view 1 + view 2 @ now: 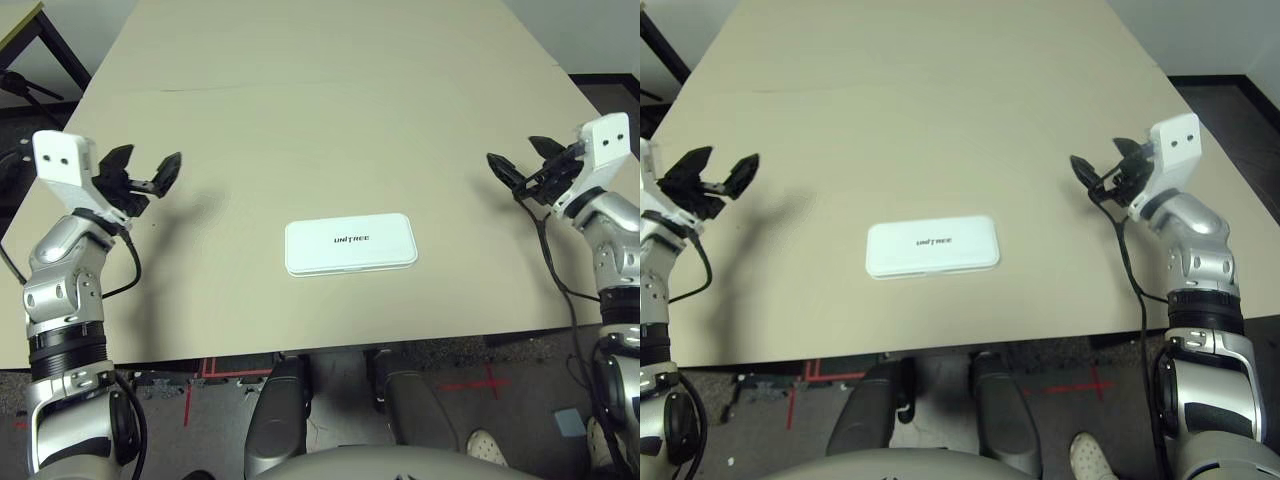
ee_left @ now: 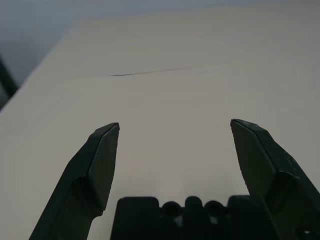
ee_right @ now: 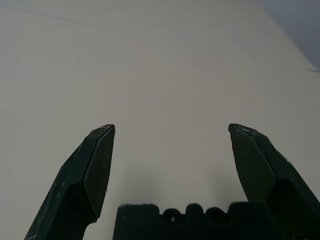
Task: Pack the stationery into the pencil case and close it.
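Observation:
The pencil case [image 1: 350, 244], a flat white box with rounded corners and dark lettering on its lid, lies closed on the tan table [image 1: 320, 100], near the front edge at the middle. The stationery is out of view. My left gripper [image 1: 150, 160] hovers over the table's left side, well clear of the case, open with nothing between its fingers [image 2: 102, 160]. Over the right edge my right gripper [image 1: 515, 152] hangs open and empty too, its fingers [image 3: 97, 162] pointing across bare tabletop.
A thin dark line [image 1: 200, 90] marks the table's far left part. The table's front edge runs just below the case, with red tape marks [image 1: 230, 372] on the floor under it. Another desk's corner [image 1: 20, 25] stands at the far left.

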{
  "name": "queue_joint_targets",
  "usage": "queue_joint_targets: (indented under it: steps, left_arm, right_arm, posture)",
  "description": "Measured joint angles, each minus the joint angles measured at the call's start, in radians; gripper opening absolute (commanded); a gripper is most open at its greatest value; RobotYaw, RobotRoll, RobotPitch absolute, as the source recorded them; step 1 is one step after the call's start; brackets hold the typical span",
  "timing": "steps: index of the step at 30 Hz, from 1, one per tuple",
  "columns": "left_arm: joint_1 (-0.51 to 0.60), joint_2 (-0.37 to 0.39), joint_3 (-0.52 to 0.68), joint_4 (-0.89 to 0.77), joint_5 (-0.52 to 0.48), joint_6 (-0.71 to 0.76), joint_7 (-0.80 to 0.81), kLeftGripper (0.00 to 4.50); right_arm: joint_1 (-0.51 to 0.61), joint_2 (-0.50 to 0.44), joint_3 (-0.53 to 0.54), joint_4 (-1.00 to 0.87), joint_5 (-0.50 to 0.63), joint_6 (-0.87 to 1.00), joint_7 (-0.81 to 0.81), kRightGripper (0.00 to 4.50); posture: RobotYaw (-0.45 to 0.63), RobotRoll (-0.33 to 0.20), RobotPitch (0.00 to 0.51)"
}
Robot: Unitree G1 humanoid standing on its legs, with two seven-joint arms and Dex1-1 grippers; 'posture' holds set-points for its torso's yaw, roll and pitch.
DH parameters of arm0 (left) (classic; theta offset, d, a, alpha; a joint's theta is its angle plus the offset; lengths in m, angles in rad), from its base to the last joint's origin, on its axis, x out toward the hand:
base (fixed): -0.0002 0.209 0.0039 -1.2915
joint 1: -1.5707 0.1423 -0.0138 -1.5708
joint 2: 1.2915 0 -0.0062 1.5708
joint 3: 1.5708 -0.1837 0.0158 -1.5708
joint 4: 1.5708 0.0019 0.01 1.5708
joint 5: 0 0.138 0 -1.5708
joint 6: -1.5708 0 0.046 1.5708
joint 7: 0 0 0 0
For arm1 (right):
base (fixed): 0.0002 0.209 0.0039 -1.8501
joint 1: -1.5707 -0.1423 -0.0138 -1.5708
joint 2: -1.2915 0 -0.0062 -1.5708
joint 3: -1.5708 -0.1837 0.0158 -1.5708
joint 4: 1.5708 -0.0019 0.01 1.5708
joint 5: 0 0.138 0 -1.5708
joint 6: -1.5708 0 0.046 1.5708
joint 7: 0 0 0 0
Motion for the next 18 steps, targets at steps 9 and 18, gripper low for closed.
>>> queue_joint_targets:
  steps: [9, 18]
  left_arm:
    - [-0.039, 0.0, 0.002, 0.185, 0.011, -0.15, 0.023, 4.48]
    - [-0.099, 0.001, 0.004, 0.326, 0.021, -0.254, 0.074, 4.48]
  right_arm:
    - [-0.016, 0.009, -0.025, 0.109, -0.028, -0.115, -0.148, 4.5]
    - [-0.037, 0.008, -0.032, 0.158, -0.026, -0.126, -0.172, 4.5]
  posture:
    - [-0.04, 0.0, 0.182]
    - [-0.06, 0.0, 0.195]
